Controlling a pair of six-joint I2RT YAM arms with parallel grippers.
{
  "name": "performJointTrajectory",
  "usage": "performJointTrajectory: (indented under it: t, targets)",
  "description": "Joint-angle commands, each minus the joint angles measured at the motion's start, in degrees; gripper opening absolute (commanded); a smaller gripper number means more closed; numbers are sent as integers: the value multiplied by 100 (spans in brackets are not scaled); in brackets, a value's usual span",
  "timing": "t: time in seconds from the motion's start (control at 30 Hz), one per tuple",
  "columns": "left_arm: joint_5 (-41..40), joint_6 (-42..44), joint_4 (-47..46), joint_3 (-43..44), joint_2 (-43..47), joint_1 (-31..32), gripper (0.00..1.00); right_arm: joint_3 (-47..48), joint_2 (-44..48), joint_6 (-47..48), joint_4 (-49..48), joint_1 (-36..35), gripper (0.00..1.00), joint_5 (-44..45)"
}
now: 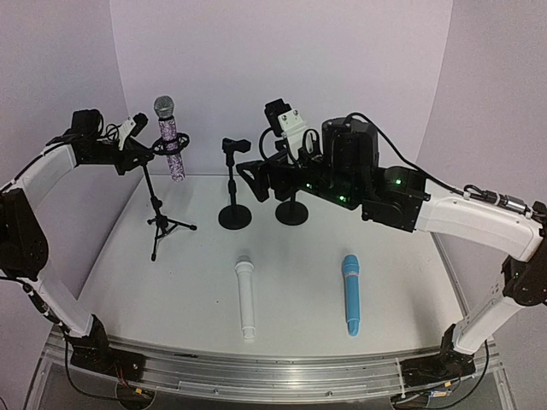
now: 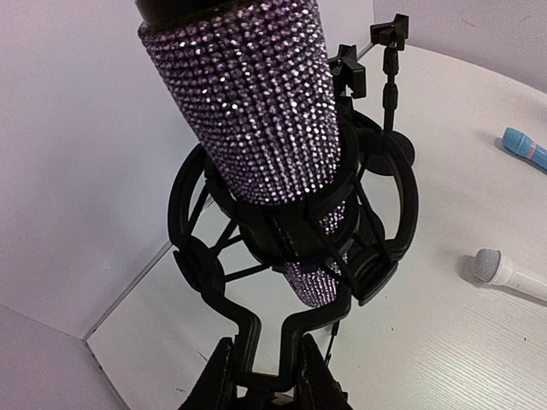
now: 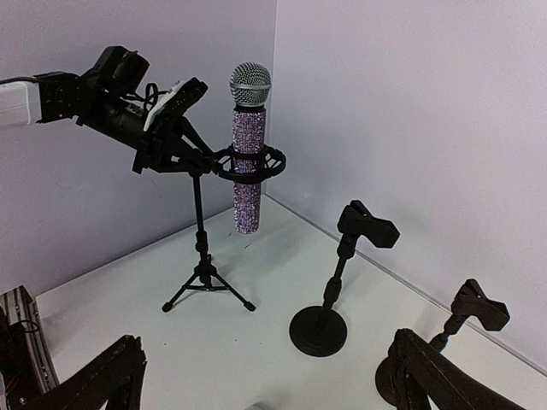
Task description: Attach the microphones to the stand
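Left jaws clench shock mount (image 2: 178, 205) — right jaws released, white microphone (image 1: 246, 301) near table (image 1: 410, 282) edge.

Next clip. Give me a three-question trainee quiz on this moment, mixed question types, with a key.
1. True or false: the purple-glitter microphone sits in the shock mount on the tripod stand.
2. How many microphones lie flat on the table?
3. Which gripper is open? A) left gripper B) right gripper C) both

Key:
1. True.
2. Two: the white microphone and the light blue microphone.
3. B. The left gripper is shut on the shock mount's stem.
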State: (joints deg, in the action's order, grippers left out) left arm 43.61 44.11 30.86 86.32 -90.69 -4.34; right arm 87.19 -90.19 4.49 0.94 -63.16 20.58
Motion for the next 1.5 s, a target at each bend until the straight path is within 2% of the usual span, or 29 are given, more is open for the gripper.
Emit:
performJointTrajectory:
  t: [0.0,0.03,0.17,0.27,0.57,0.8,1.1,1.3,1.47]
  targets:
    - [-624,459,-277,55,-300,-103,0,69,152,-18,-138,-31,96,22]
    - [-608,424,-274,35,-283,-105,2,81,151,-18,-138,-33,96,20]
    - [-453,402,-217,-61,-139,-126,35,66,171,-18,-138,-30,96,20]
    - [-361,415,-180,-81,-48,-143,51,63,170,-35,-138,-32,96,15]
    - [12,354,-84,-63,153,-193,73,25,191,-80,-138,-32,97,-10]
    - [244,513,-66,-138,405,-194,99,-7,221,-57,-138,-32,96,13]
    - [322,399,-257,-115,724,-272,100,-53,225,-55,-138,-32,97,-2]
    - [967,261,-101,-57,1279,-352,100,-147,279,-61,-134,-36,97,90]
    - [1554,-240,-161,-183,1889,-353,99,-282,348,-103,-116,-21,98,322]
